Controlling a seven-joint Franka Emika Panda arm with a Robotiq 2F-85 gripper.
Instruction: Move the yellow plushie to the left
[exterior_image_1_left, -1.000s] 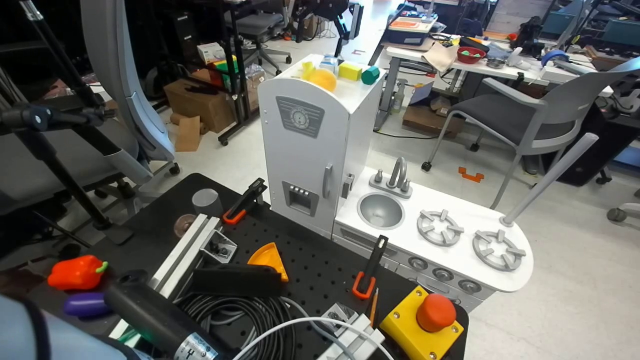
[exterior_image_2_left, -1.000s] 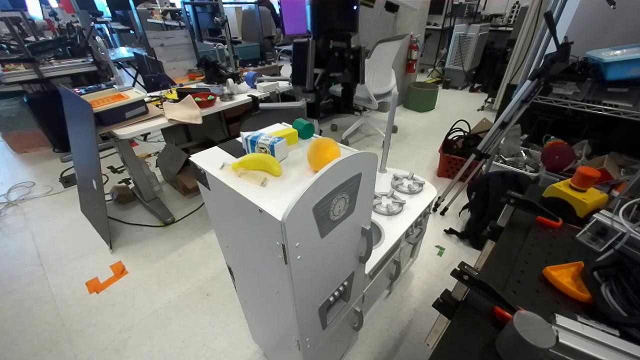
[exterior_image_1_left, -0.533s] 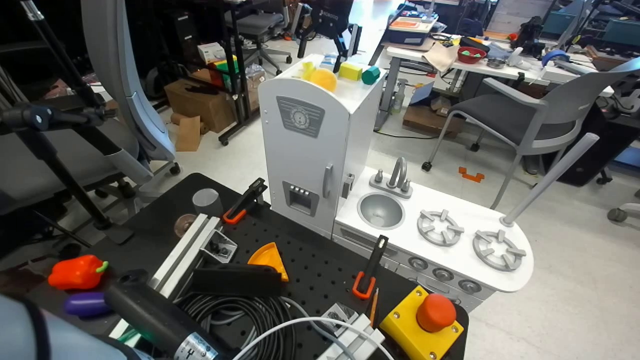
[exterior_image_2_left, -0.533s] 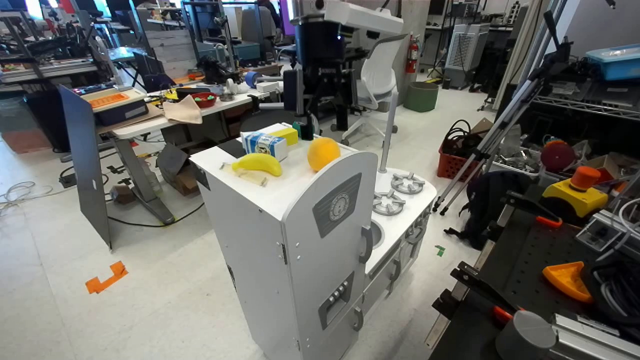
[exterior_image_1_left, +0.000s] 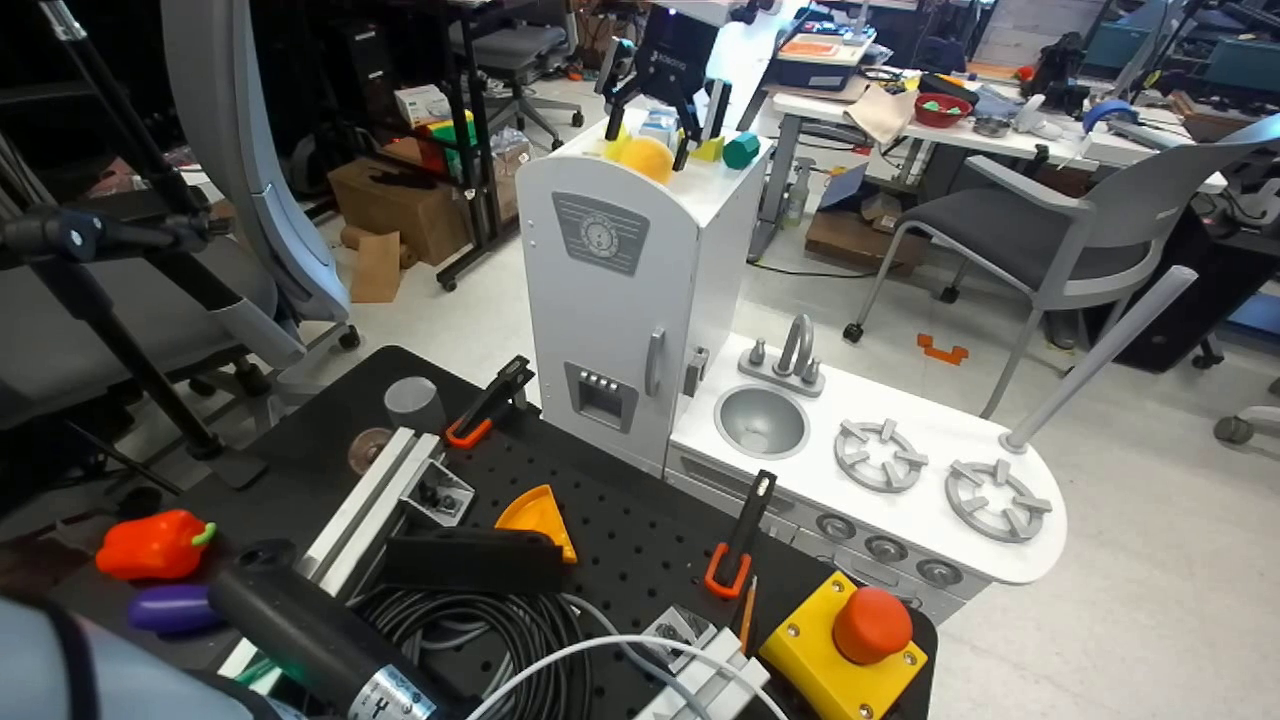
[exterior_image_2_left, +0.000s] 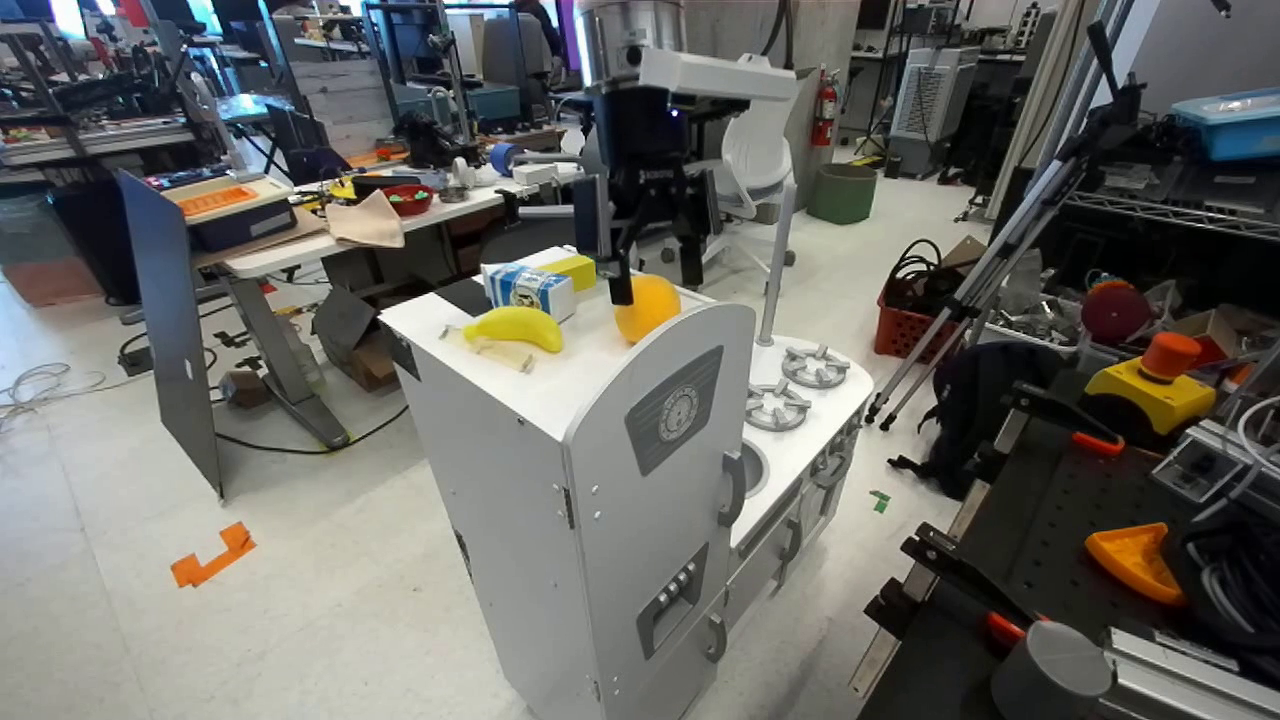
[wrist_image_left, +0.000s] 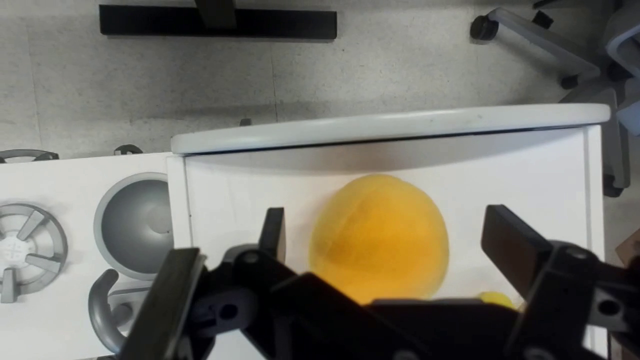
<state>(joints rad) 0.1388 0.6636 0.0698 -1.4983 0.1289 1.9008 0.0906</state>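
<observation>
In an exterior view the gripper (exterior_image_1_left: 647, 148) hung over the tall end of the white toy kitchen (exterior_image_1_left: 660, 290), its fingers spread wide; the yellow plushie (exterior_image_1_left: 646, 160) sat on top there, just behind the arched front; a yellow block (exterior_image_1_left: 711, 149), partly hidden by a finger, and a green block (exterior_image_1_left: 741, 150) rested to the picture's right of it; nearer the camera, a yellow box (exterior_image_1_left: 815, 650) with a red button (exterior_image_1_left: 872, 625) stood at the corner of a black pegboard table (exterior_image_1_left: 625, 530); in an exterior view a banana (exterior_image_2_left: 515, 328) lay near the plushie, with a blue-and-white carton (exterior_image_2_left: 530, 288) just beyond it; one fingertip overlapped the plushie's edge, and contact could not be judged from there; in the wrist view the fingers stood well apart, the plushie between them and strips of the white top showing on both sides of it; a patch of yellow (wrist_image_left: 496, 298) peeped out beside one finger; a grey sink (wrist_image_left: 135, 225) lay to the picture's left, with part of a burner (wrist_image_left: 44, 261) past it.
</observation>
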